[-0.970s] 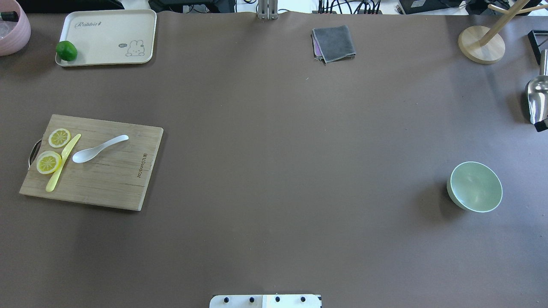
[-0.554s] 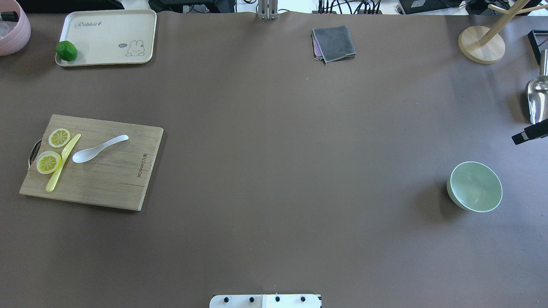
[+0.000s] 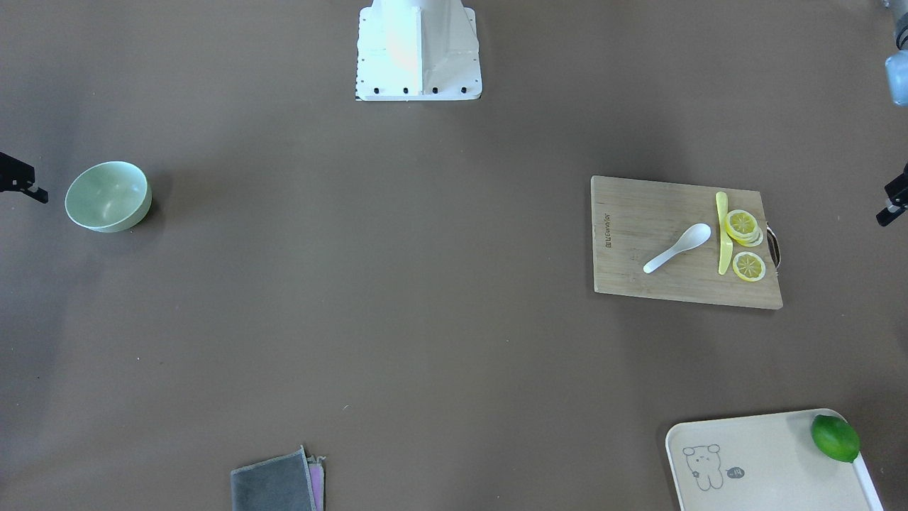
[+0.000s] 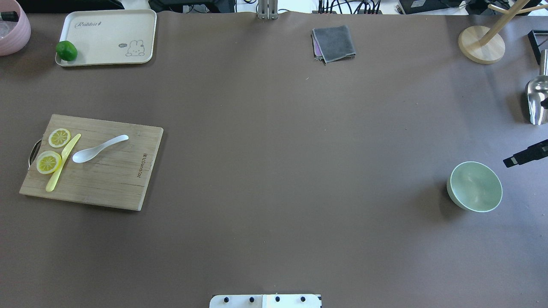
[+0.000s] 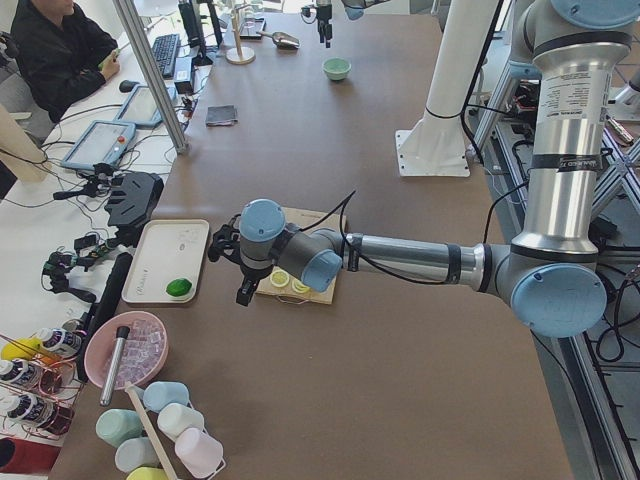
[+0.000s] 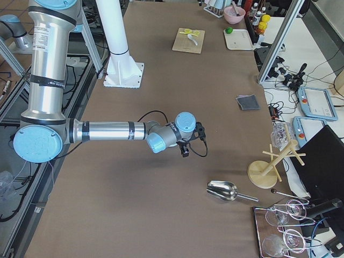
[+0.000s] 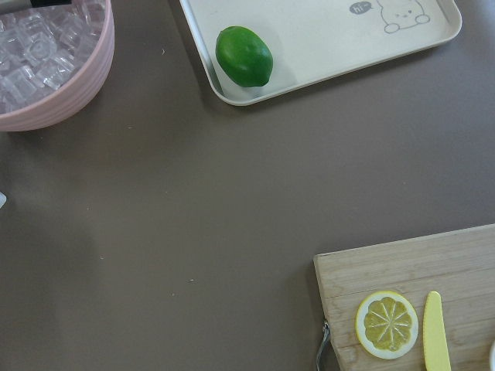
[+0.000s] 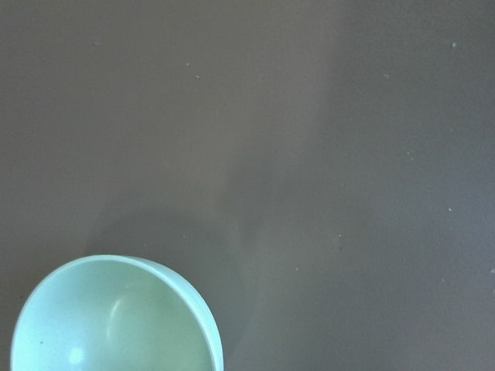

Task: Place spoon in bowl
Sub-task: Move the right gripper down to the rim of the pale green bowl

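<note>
The tray (image 4: pixel 111 30) read "Rabbit" and held a lime (image 4: pixel 66 50). The pink bowl (image 7: pixel 69 100) held what looked like ice cubes (image 7: pixel 46 46). The spoon (image 4: pixel 98 149) lay on the cutting board (image 4: pixel 107 179), whose lettering was illegible, well apart from the bowl (image 4: pixel 474 186) on the tabletop (image 4: pixel 274 171). Whether the left gripper (image 3: pixel 894 202) and right gripper (image 4: pixel 523 156) were released or clenched could not be told.

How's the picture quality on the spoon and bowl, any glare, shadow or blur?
Overhead exterior: the spoon is sharp and evenly lit; the bowl throws a soft shadow toward the view's left. Right wrist-mounted: bowl cropped at the bottom-left corner, one small glint inside, no washout.
</note>
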Robot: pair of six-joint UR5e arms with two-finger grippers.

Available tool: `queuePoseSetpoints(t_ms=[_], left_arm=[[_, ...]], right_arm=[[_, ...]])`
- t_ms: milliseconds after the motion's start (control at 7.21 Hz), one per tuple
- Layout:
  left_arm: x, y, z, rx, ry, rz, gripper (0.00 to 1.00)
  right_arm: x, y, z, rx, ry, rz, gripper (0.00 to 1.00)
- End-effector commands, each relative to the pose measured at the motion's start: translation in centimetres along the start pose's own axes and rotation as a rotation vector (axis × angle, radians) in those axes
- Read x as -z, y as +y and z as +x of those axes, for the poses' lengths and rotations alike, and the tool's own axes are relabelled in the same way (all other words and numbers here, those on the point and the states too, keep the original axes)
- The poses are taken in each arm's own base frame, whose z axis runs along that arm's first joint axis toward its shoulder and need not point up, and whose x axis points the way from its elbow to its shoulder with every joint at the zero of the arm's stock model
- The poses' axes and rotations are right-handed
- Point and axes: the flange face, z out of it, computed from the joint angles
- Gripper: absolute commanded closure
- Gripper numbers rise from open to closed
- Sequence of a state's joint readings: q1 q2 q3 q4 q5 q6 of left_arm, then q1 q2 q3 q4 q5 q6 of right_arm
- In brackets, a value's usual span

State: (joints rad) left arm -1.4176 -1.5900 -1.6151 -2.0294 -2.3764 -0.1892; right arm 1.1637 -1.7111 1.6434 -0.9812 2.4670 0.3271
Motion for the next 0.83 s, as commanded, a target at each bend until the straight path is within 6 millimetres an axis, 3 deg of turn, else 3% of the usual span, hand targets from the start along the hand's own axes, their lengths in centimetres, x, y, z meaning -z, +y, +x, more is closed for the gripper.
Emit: queuePoseSetpoints(t_ms=[0,277,416,554,693], left_arm=[[-0.2,0.1,-0.2,0.002,-0.001,-0.004,0.02],[-0.2,0.2,-0.2,0.003,0.000,-0.005,0.02],[0.0,0.0,0.0,0.000,0.003,-0.001,0.02],[0.0,0.0,0.1,-0.003,0.004,0.000,0.02],[0.1,0.0,0.2,-0.004,0.006,0.000,0.02]], right_arm=[[-2.8,-0.1,-2.8,-0.088,-0.044,0.009,0.00],[-5.1,0.3,-3.0,-0.074,0.014,0.001,0.00],[-5.4,0.3,-3.1,-0.070,0.011,-0.005,0.05],[-5.7,0.5,-3.3,-0.071,0.008,-0.015,0.49],[-5.8,0.6,-3.4,-0.065,0.004,-0.019,0.99]])
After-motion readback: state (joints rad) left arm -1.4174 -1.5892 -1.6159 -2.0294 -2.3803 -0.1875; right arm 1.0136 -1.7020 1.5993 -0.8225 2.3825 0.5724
